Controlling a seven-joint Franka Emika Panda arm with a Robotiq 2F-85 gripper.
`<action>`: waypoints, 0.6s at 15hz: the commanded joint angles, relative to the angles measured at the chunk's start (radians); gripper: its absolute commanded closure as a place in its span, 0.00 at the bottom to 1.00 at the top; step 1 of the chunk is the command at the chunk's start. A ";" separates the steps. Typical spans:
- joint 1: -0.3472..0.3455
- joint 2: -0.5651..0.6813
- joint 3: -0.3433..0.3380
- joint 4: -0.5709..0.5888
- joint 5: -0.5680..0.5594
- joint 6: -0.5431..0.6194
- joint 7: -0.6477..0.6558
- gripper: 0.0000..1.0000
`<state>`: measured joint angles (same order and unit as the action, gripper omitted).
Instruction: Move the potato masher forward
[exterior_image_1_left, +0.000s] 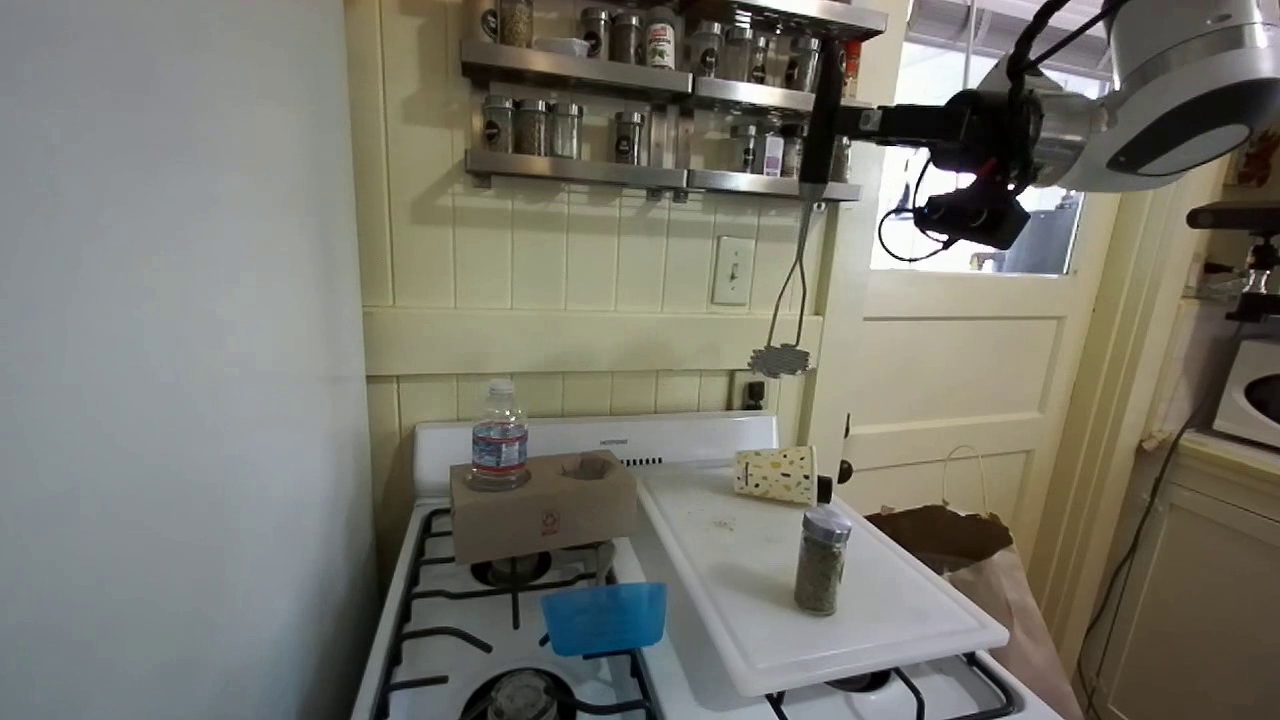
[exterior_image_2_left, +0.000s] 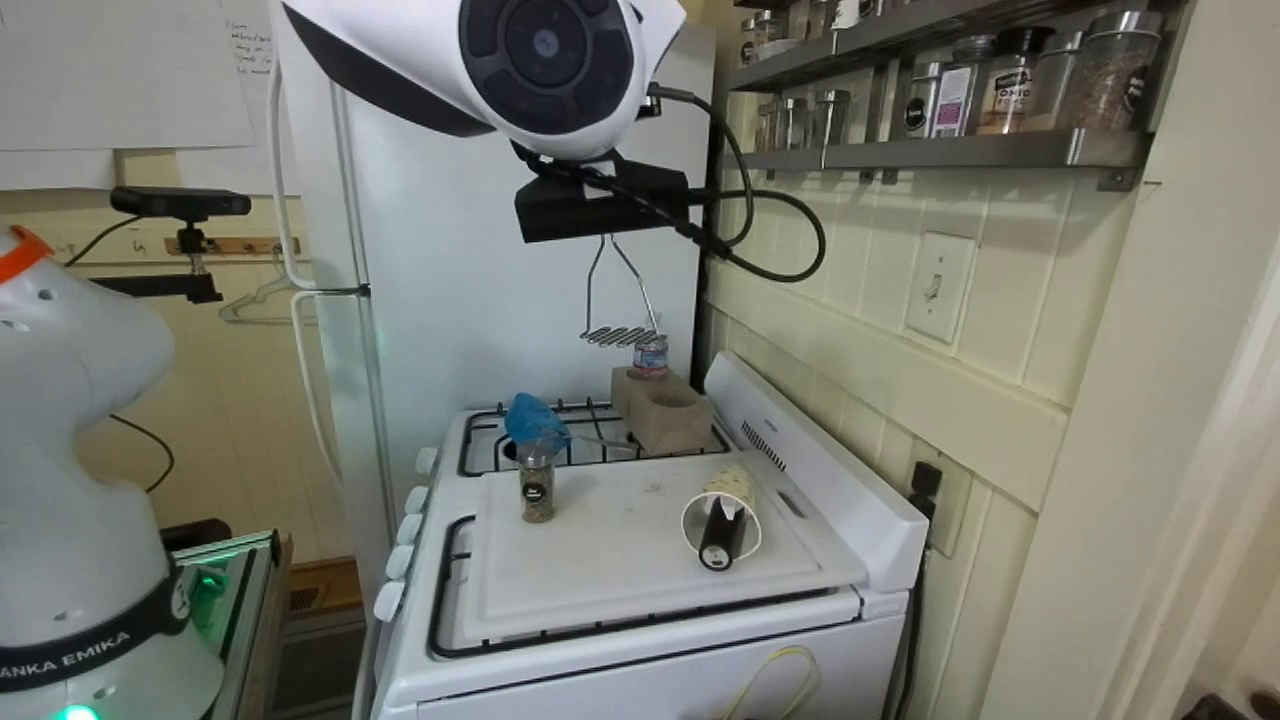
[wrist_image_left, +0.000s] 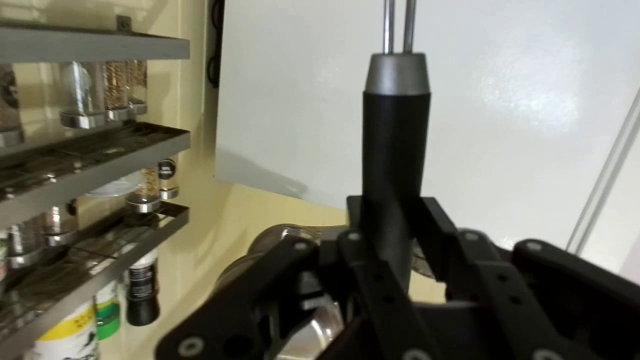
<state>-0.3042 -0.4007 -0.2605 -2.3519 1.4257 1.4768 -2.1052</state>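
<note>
The potato masher (exterior_image_1_left: 817, 155) hangs head down in the air above the back of the stove, with its black handle up. My gripper (exterior_image_1_left: 845, 123) is shut on that handle from the side. In an exterior view the wire shaft and silvery mashing head (exterior_image_2_left: 618, 337) show below the wrist, while the fingers and handle are hidden behind the arm. In the wrist view the fingers (wrist_image_left: 391, 220) press both sides of the black handle (wrist_image_left: 396, 140), and the wire shaft leaves the top edge. The head is outside the wrist view.
Metal spice shelves (exterior_image_1_left: 575, 72) stand close behind the handle. On the stove are a cardboard box (exterior_image_1_left: 545, 515) with a water bottle (exterior_image_1_left: 499, 445), a blue utensil (exterior_image_1_left: 605, 618), and a white cutting board (exterior_image_1_left: 740, 600) bearing a grey-lidded shaker (exterior_image_1_left: 822, 565) and a tipped speckled cup (exterior_image_1_left: 775, 474).
</note>
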 joint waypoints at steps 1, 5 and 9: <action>-0.030 0.039 -0.047 -0.032 0.017 -0.018 0.118 0.93; -0.066 0.040 -0.053 -0.144 0.081 0.118 0.123 0.93; -0.069 -0.002 -0.027 -0.248 0.254 0.309 0.020 0.93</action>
<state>-0.3627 -0.3420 -0.3168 -2.5151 1.5585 1.6713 -2.0345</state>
